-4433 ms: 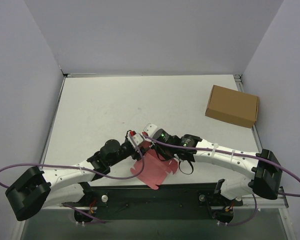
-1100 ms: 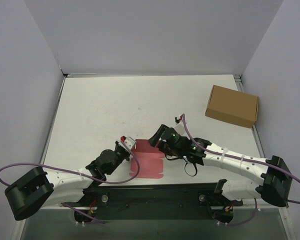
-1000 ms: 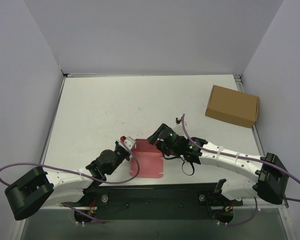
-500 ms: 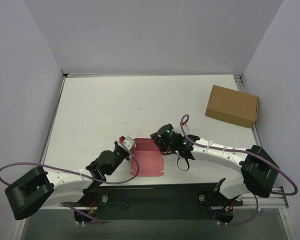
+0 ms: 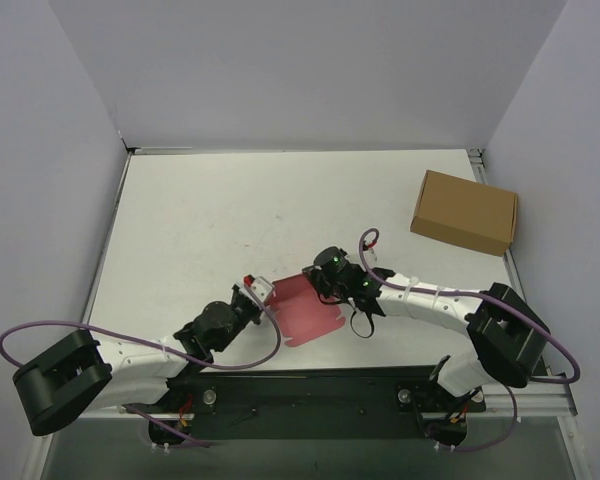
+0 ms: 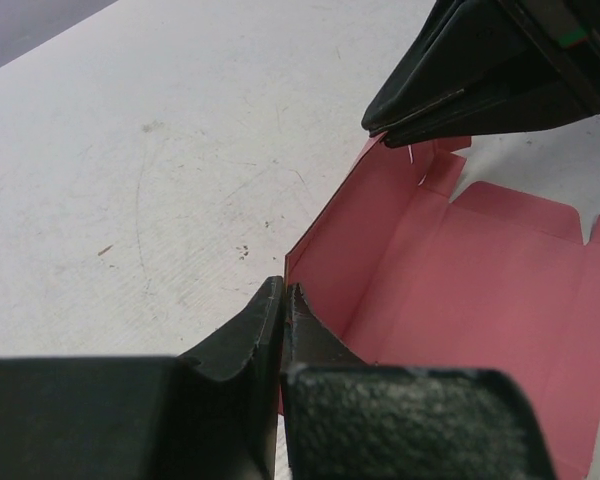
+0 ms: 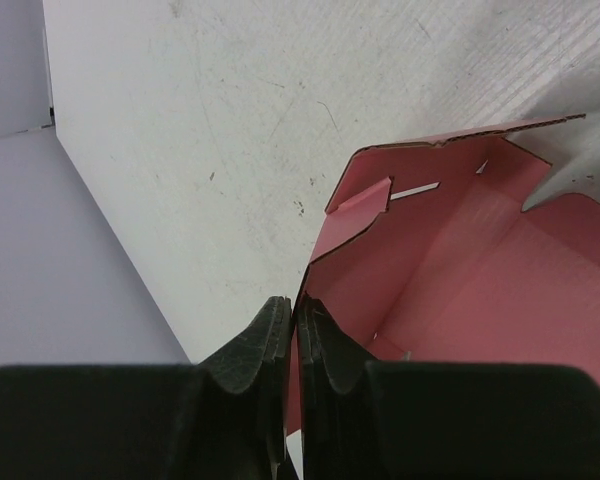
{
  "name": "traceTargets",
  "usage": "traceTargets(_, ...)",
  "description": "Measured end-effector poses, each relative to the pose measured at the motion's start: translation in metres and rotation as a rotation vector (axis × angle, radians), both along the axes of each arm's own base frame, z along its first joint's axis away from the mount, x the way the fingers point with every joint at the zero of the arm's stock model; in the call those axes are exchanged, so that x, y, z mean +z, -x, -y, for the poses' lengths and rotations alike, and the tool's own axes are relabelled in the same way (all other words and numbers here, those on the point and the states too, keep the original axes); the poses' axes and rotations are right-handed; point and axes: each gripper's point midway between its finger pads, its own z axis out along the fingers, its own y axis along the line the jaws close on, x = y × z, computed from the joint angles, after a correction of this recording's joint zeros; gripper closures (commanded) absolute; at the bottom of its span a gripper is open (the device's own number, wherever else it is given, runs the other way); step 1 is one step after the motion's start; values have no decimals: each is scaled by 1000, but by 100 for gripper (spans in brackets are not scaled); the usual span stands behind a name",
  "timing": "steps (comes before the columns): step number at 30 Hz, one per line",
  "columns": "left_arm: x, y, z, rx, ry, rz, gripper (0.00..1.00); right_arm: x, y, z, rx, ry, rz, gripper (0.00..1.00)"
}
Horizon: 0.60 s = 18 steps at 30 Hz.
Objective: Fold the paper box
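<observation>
On the table [image 5: 200, 210], left tool [image 5: 257, 291] and right tool [image 5: 316, 283] each pinch the paper box [image 5: 305, 309], a cardboard box [image 5: 465, 211] well apart.

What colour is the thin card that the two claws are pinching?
Plain pink-red, no print. The paper box shows best in the left wrist view.

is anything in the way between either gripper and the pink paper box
Nothing visible. The left gripper and the right gripper are each shut on a raised edge of the paper box, with no other object between. The brown cardboard box sits well away to the right.
</observation>
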Motion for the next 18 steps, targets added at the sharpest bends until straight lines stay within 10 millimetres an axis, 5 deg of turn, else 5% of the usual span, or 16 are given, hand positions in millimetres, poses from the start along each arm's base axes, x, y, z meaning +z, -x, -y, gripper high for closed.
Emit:
traceTargets(2, -2, 1, 1, -8, -4, -6, 58, -2, 1, 1, 0, -2, 0, 100)
traceTargets(6, -1, 5, 4, -32, 7, -16, 26, -6, 2, 0, 6, -18, 3, 100)
traceTargets(15, 45, 31, 4, -107, 210, -53, 27, -8, 1, -2, 9, -52, 30, 100)
traceTargets(18, 46, 43, 6, -135, 278, -133, 30, -8, 2, -1, 11, -53, 35, 100)
